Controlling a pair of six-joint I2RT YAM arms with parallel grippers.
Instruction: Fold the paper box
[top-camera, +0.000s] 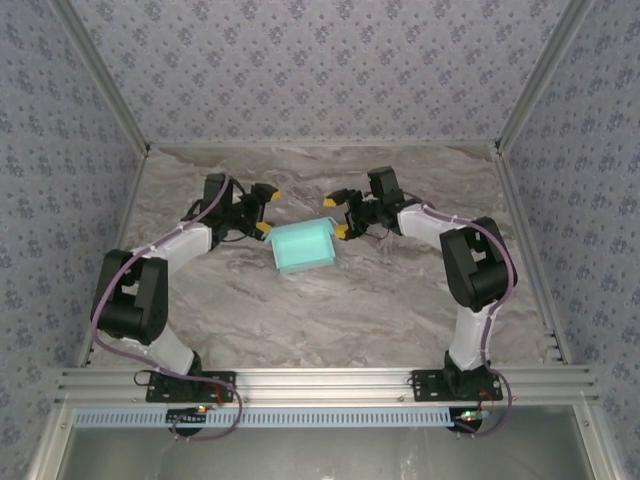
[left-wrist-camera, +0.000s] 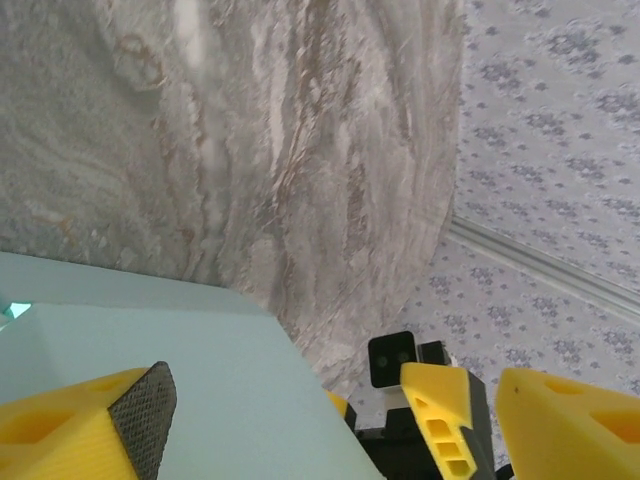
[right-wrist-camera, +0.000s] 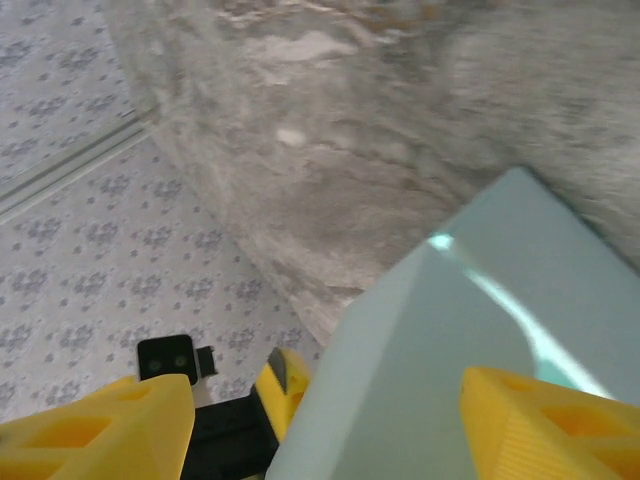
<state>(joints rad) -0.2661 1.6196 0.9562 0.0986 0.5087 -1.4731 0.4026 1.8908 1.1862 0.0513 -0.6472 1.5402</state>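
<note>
One paper box (top-camera: 303, 246) lies near the middle of one desk (top-camera: 360, 300). Two arms stand at the near edge, the left arm (top-camera: 140, 290) and the right arm (top-camera: 475, 265). They carry two end effectors, the left end effector (top-camera: 268, 211) and the right end effector (top-camera: 337, 215), with four yellow fingers (top-camera: 272, 194) altogether.

Pale aqua paper box (top-camera: 303, 247); grey-veined marble table (top-camera: 400, 290); floral grey-blue walls (top-camera: 320, 60).

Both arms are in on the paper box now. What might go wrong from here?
1. The paper box sits between the open left gripper and right gripper; an uneven push would likely slide or turn it on the table.
2. It looks like thin card, so a hard squeeze may crease a panel.
3. The grippers face each other closely; their fingertips might clash over the box.
</note>
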